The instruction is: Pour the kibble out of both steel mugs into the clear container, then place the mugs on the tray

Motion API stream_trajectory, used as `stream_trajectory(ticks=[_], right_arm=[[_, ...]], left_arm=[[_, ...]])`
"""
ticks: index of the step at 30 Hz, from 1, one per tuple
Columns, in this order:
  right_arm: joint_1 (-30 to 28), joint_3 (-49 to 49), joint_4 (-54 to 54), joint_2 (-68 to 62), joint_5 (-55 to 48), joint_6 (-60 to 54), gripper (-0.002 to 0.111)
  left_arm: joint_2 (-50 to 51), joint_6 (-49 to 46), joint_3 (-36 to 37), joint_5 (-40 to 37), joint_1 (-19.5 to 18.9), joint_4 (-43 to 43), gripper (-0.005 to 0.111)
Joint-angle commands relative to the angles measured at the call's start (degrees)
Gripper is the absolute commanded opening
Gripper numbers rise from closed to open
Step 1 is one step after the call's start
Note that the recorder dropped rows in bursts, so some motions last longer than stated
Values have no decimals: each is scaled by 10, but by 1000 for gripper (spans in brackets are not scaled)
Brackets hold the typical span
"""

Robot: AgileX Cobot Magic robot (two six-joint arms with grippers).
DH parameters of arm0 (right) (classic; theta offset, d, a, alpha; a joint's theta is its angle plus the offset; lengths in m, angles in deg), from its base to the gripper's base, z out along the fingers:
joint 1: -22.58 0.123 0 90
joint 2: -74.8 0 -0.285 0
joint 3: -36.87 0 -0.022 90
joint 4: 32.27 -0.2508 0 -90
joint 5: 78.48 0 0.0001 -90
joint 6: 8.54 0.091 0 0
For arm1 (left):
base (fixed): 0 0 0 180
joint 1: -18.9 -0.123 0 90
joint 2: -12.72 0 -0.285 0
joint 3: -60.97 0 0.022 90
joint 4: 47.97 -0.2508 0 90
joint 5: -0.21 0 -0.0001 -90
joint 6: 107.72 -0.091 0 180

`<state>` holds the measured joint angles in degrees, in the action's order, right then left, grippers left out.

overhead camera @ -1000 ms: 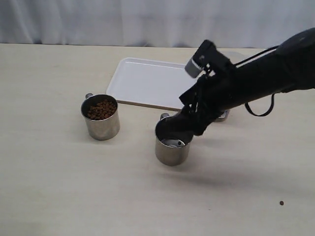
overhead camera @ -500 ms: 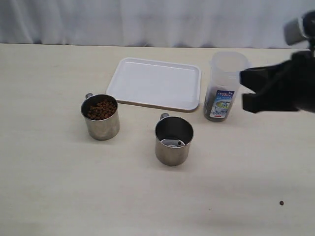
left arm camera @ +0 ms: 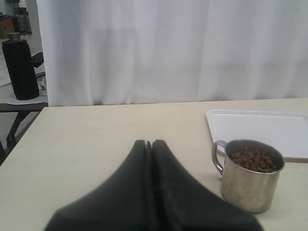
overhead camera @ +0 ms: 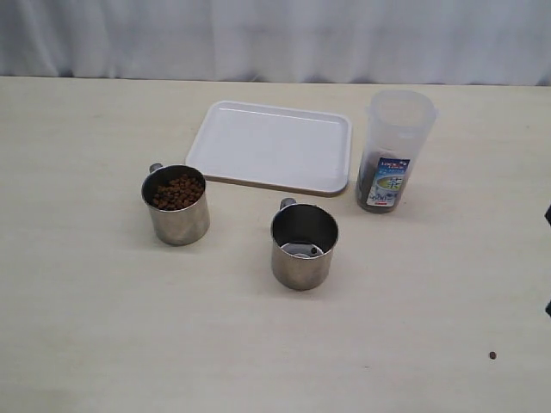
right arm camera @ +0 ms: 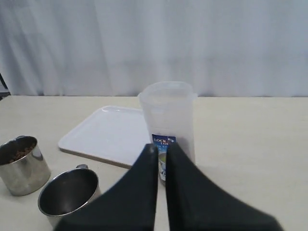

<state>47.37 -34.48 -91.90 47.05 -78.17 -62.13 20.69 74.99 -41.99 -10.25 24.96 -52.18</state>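
1. Pale worktop (overhead camera: pixel 103 344) fills the scene, with a white curtain (overhead camera: pixel 258 34) behind it.
2. The tray (overhead camera: pixel 258 138) lies flat near the back. Nothing is on it, so no mug has been put away yet.
3. The clear container (overhead camera: pixel 392 151) stands upright just beside the tray's right end. Its top is open, ready for pouring. A dark layer of kibble (overhead camera: pixel 373 203) sits at its bottom.
4. The empty mug (overhead camera: pixel 303 248) stands upright in front of the tray. It looks poured out, so I think half the pouring is done.
5. The full mug (overhead camera: pixel 176 206) stands upright to the left, well apart from the container. Standing straight keeps its kibble in.
6. The left gripper (left arm camera: pixel 150 144) has its fingers pressed together and holds nothing. The full mug is near it, so this arm is probably the one to fetch it.
7. The right gripper (right arm camera: pixel 161 149) has only a thin slit between its fingers and holds nothing. It points at the container.
8. A dark speck (overhead camera: pixel 492 354) lies alone at the front right. It may be a spilled pellet.
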Motion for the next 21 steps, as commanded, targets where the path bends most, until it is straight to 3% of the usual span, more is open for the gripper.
stream_trajectory(ticks=[1,21], right_arm=[[1,-24,-1,59,1,5,5],[1,-27,3,107,-36,6,5]], left_arm=[[-2,2,2,4,3,1,0],[-2,2,2,1,3,0,0]])
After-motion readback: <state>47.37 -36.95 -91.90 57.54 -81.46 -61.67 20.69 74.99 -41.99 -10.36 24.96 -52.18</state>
